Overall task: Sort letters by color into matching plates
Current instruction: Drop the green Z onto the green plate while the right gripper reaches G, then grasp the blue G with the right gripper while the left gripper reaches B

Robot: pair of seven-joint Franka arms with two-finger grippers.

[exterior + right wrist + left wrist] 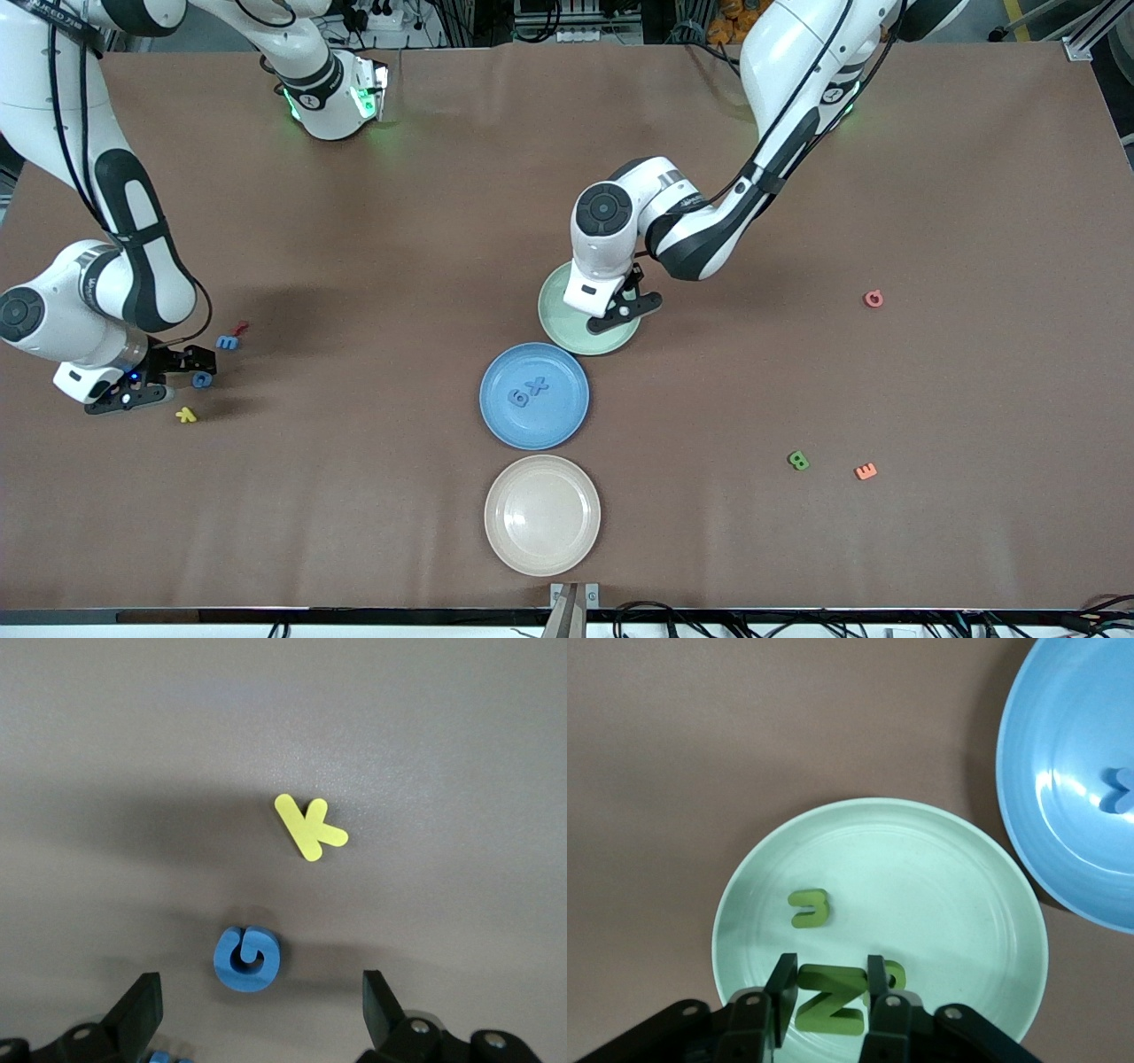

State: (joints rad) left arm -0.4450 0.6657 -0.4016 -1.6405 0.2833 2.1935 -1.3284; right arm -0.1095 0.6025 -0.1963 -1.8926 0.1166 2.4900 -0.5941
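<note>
**Blue G lies between my right fingers, but ahead of their tips**

The blue G (247,958) is the piece I care about on the right arm's end of the table. It lies flat on the brown table (354,496), just beside the right gripper (182,368) in the front view. In the right wrist view it sits inside the span of my two fingers (137,1014), which are spread wide with nothing in them, though nearer one finger than the other and a little ahead of the tips. The piece is round, so I see no long axis to line up on; I judge the coming move needs a short push forward and down, then a squeeze. The yellow K (309,827) lies farther out along the same line, apart from the G, and should stay clear. A blue m (228,342) and a small red piece (240,329) lie just beside each other, farther from the front camera.

The G belongs in the blue plate (496,416), mid-table, which already holds a blue 6 (520,398) and X (536,386). The right arm is much the nearer one to the G.

My left gripper (828,992) is over the mint green plate (974,868), fingers closed narrow on a green Z (826,1010), held low over the plate. A green 3 (810,908) already lies there. The cream plate (542,470) is bare. A green B (798,460), an orange E (866,471) and a pink piece (874,299) lie loose toward the left arm's end.
</note>
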